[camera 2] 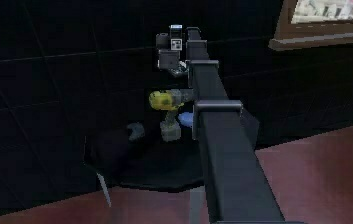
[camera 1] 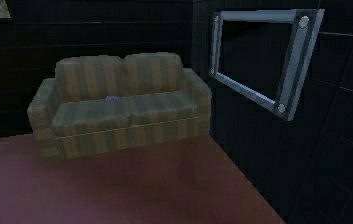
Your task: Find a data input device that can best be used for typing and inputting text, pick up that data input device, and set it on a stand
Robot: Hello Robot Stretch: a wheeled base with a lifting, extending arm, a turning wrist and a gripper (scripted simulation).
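Observation:
In the arm side view the dark arm point(camera 2: 219, 140) rises from the bottom edge, and the gripper point(camera 2: 170, 62) is at its far end against the black wall. Just below the gripper a yellow and black tool-like thing point(camera 2: 165, 100) sits on a grey base point(camera 2: 170, 129), on a low dark table point(camera 2: 154, 172). I cannot tell whether the gripper holds anything. A small blue thing point(camera 2: 187, 120), a grey cylinder point(camera 2: 135, 131) and a black lump point(camera 2: 109, 150) also lie on that table.
A striped two-seat sofa point(camera 1: 119, 100) stands against the dark wall, with a small purple thing point(camera 1: 111, 100) on its seat. A metal-framed panel point(camera 1: 259, 60) hangs on the forward view's right wall. A brown-framed window point(camera 2: 324, 30) is at the arm side view's upper right. The floor point(camera 1: 134, 190) is reddish.

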